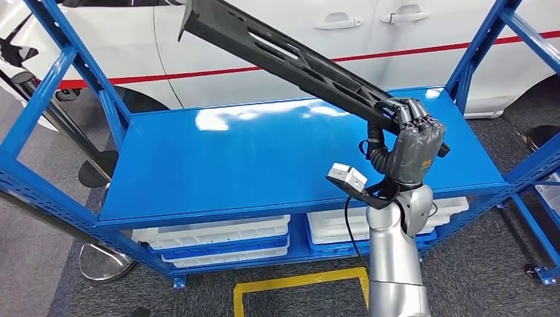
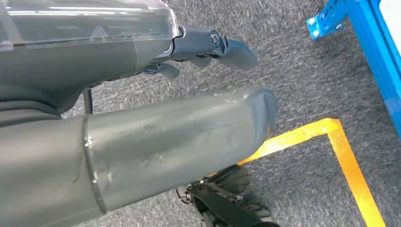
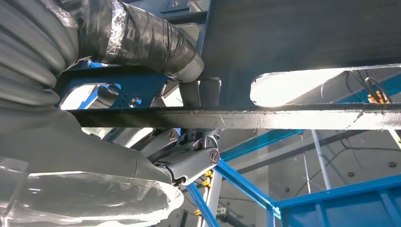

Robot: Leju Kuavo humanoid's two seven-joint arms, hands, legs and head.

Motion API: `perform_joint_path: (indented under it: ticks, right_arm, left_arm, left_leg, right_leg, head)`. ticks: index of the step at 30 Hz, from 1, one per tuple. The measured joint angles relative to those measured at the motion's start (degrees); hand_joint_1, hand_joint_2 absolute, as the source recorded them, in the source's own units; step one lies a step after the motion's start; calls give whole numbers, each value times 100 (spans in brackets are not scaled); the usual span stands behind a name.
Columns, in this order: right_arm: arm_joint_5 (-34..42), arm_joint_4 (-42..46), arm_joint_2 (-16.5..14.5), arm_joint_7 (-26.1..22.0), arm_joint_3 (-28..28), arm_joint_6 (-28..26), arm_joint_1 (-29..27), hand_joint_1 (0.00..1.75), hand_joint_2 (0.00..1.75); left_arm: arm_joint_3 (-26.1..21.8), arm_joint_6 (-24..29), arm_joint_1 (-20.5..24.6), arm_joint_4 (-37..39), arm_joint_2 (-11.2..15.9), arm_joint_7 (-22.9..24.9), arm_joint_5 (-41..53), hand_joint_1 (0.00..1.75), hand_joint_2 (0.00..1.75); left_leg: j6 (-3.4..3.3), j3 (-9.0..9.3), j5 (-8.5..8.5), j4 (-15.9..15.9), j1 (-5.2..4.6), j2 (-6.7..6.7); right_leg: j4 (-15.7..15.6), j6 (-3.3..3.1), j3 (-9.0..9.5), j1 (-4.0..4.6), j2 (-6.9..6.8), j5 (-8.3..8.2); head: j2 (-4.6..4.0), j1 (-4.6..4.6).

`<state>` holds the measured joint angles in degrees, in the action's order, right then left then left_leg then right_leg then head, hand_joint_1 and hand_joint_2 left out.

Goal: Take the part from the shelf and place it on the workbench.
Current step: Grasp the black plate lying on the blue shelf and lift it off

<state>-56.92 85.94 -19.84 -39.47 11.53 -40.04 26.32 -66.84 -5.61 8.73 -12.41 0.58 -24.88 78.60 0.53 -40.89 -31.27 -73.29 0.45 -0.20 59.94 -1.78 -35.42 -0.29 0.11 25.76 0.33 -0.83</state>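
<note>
Head view: long black part [image 1: 290, 63] is sitting in the right hand [image 1: 413, 145], gripped at its lower end, with the rest slanting up and away to the left, raised above the blue shelf top [image 1: 264, 158] and not touching it. Fingers [image 1: 416, 122] are wrapping over the part's end, thumb side under it. Right wrist view is confirming the grip: the part [image 3: 283, 118] is running across as a dark slotted beam, with the taped thumb [image 3: 142, 42] pressing on one side and the darker fingers [image 3: 189, 161] curling against the other. Silver right arm [image 1: 396, 264] is coming up from below in front of the shelf. White trays [image 1: 218, 238] are lying stacked on the lower shelf level. White car [image 1: 330, 46] with a red stripe is standing just behind the shelf frame. Yellow floor tape [image 1: 297, 284] is showing on the grey carpet in front. Left wrist view is looking down at the carpet: left hand [image 2: 189, 94] is hanging free, holding nothing, fingers [image 2: 222, 47] extending fairly straight and apart from the thumb [image 2: 189, 142], with yellow tape and a blue shelf foot [image 2: 326, 21] nearby.
</note>
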Motion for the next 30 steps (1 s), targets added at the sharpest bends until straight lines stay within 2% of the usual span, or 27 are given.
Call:
perform_joint_path:
  ticks: [1, 3, 4, 7, 9, 10, 12, 13, 14, 15, 17, 18, 19, 20, 22, 24, 26, 28, 29, 30]
  right_arm:
    - [8, 14, -2, -1, -3, 0, -3, 175, 175]
    - [52, 79, -7, -1, -22, 0, -4, 175, 175]
    - [83, 120, -8, -1, -37, 0, -8, 175, 175]
    - [138, 243, -7, -1, -91, 0, -47, 175, 175]
    - [144, 332, -7, -1, -131, 0, -71, 175, 175]
    - [144, 373, -7, -1, -146, 0, -80, 175, 175]
    - [144, 418, -7, 0, -161, 0, -115, 175, 175]
    - [138, 431, -7, 0, -164, 0, -147, 175, 175]
    - [126, 444, -6, 1, -171, 0, -184, 175, 175]
    - [114, 464, -6, 1, -183, 0, -217, 175, 175]
    - [96, 539, -7, 0, -244, 0, -253, 175, 175]
    - [94, 580, -9, -1, -285, 0, -262, 175, 175]
    - [92, 626, -10, -1, -329, 0, -276, 175, 175]
    - [83, 667, -13, -1, -369, 0, -298, 175, 175]
    - [48, 744, -20, -1, -448, 0, -353, 175, 175]
    - [14, 812, -29, -1, -540, 0, -381, 175, 175]
    - [12, 877, -43, -1, -642, 0, -392, 175, 175]
    - [26, 939, -49, -1, -757, 1, -426, 175, 175]
    - [30, 970, -49, -1, -824, 1, -448, 175, 175]
    - [32, 998, -49, -1, -891, 1, -466, 175, 175]
  left_arm:
    - [1, -7, 0, 0, -1, -1, -1, 0, 175]
    - [1, -32, 6, 0, 6, -7, -2, 0, 175]
    - [1, -45, 8, 0, 9, -11, -2, 0, 175]
    - [5, -48, 3, 0, 13, -27, 7, 0, 175]
    - [30, 2, 6, 0, 13, -66, 77, 0, 175]
    - [62, 51, 9, 0, 12, -92, 139, 0, 175]
    - [150, 167, 12, 0, 12, -132, 260, 0, 175]
    - [194, 215, 9, 0, 11, -135, 289, 0, 175]
    - [223, 244, 7, 0, 9, -117, 285, 0, 175]
    - [240, 261, 7, 0, 5, -87, 260, 0, 175]
    - [248, 274, 10, 0, -8, -4, 192, 0, 175]
    - [247, 283, 13, 0, -13, 25, 170, 0, 175]
    - [247, 292, 17, 0, -16, 46, 149, 0, 175]
    - [247, 301, 20, 0, -17, 55, 136, 0, 175]
    - [248, 310, 24, 0, -19, 58, 109, 0, 175]
    - [248, 310, 28, 0, -22, 55, 85, 0, 175]
    - [246, 304, 31, 0, -25, 58, 69, 0, 175]
    - [244, 281, 24, 0, -27, 76, 62, 0, 175]
    - [244, 263, 18, 0, -28, 88, 59, 0, 175]
    - [243, 245, 13, 0, -29, 97, 57, 0, 175]
  left_leg:
    - [-25, 169, 216, 360, -2, 0]
    - [-85, 524, 511, 1109, -27, -2]
    - [-108, 625, 563, 1326, -45, -5]
    - [-171, 684, 577, 1475, -67, -9]
    - [-238, 727, 623, 1561, -46, -1]
    - [-267, 745, 640, 1593, -33, 4]
    - [-293, 749, 641, 1596, -40, 6]
    - [-295, 748, 638, 1591, -40, 5]
    - [-295, 748, 632, 1583, -38, 4]
    - [-290, 748, 621, 1567, -35, 1]
    - [-259, 745, 578, 1509, -27, -5]
    - [-231, 731, 550, 1463, -35, -7]
    - [-202, 716, 529, 1430, -43, -10]
    - [-175, 702, 516, 1409, -51, -11]
    - [-124, 693, 513, 1410, -49, -12]
    - [-66, 653, 422, 1303, -30, -8]
    - [-12, 430, 126, 807, -16, -4]
    - [23, 87, -194, 82, -8, -3]
    - [27, -19, -244, -135, -5, -3]
    - [23, -30, -188, -154, -3, -3]
  right_leg:
    - [2, -1, 10, 5, 3, 4]
    - [6, 15, 17, 16, 9, 13]
    - [6, 33, 12, 20, 11, 13]
    - [-3, 119, 2, 13, 8, 12]
    - [147, 173, -53, 10, 7, 128]
    - [382, 193, -156, 9, 7, 272]
    - [1083, 221, -489, 1, 8, 611]
    - [1386, 234, -642, -5, 6, 708]
    - [1508, 245, -711, -14, 5, 695]
    - [1425, 253, -678, -25, 3, 581]
    - [751, 258, -356, -50, -3, 212]
    - [417, 248, -194, -49, -4, 94]
    - [189, 229, -87, -46, -4, 34]
    - [92, 206, -47, -36, 0, 35]
    - [76, 141, -49, -20, 11, 30]
    - [45, 70, -38, -28, 10, 11]
    - [25, 20, -26, -38, -1, 0]
    - [28, 0, -29, -25, -8, -1]
    - [32, -2, -30, -17, -9, -2]
    - [36, -3, -31, -11, -7, -2]
  head:
    - [0, 1]
    - [0, 1]
    - [0, 1]
    - [0, 1]
    - [0, 2]
    - [0, 3]
    - [0, 3]
    - [0, 3]
    - [0, 3]
    - [0, 3]
    - [0, 3]
    - [0, 3]
    - [0, 2]
    - [0, 2]
    - [0, 1]
    - [0, 1]
    - [0, 0]
    - [0, 0]
    - [0, 0]
    - [0, 0]
